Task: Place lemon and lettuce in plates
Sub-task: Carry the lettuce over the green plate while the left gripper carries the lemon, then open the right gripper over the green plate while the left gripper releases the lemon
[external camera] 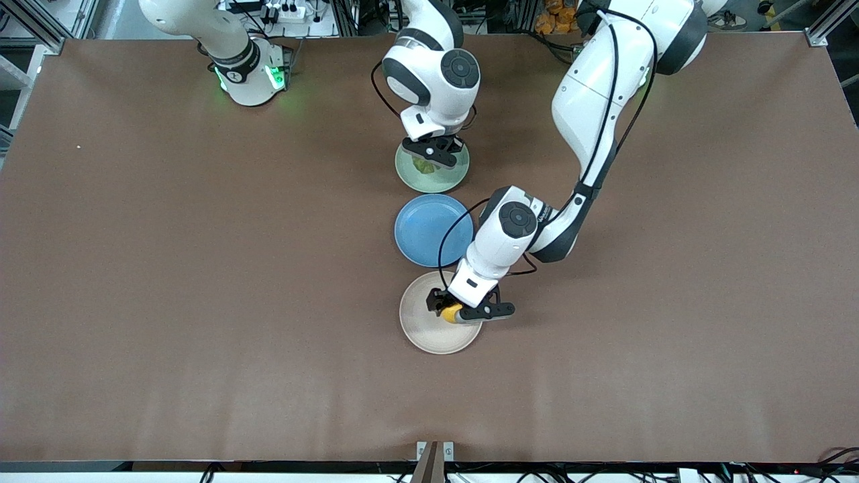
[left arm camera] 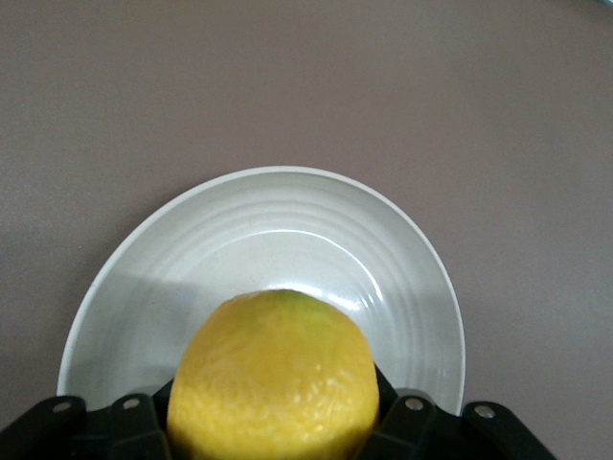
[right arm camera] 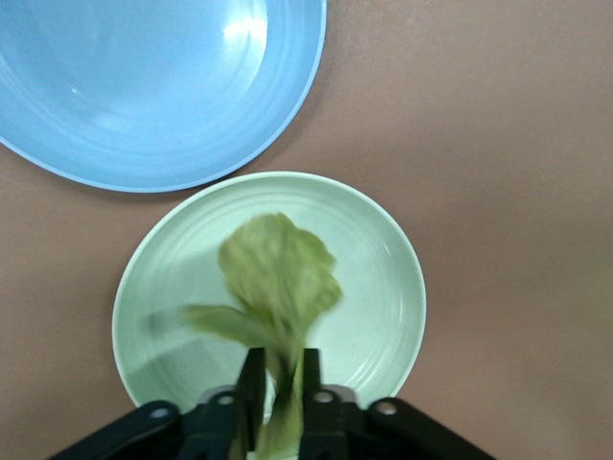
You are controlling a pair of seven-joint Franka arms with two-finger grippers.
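My left gripper point(external camera: 453, 312) is shut on the lemon point(external camera: 449, 312), a small bright yellow fruit, low over the beige-cream plate point(external camera: 421, 329). In the left wrist view the lemon point(left arm camera: 273, 374) fills the gap between the jaws of the left gripper point(left arm camera: 273, 426) over that plate point(left arm camera: 287, 230). My right gripper point(external camera: 433, 155) is over the pale green plate point(external camera: 458, 176). Its fingers stand slightly parted, with the lettuce point(right arm camera: 278, 268) blurred between them, hanging down over the pale green plate point(right arm camera: 388, 287). The lettuce point(external camera: 423, 166) is partly hidden by the right gripper in the front view.
A blue plate point(external camera: 426, 231) lies between the pale green plate and the beige-cream plate, and shows in the right wrist view point(right arm camera: 144, 86). The three plates form a line down the middle of the brown table point(external camera: 201, 268).
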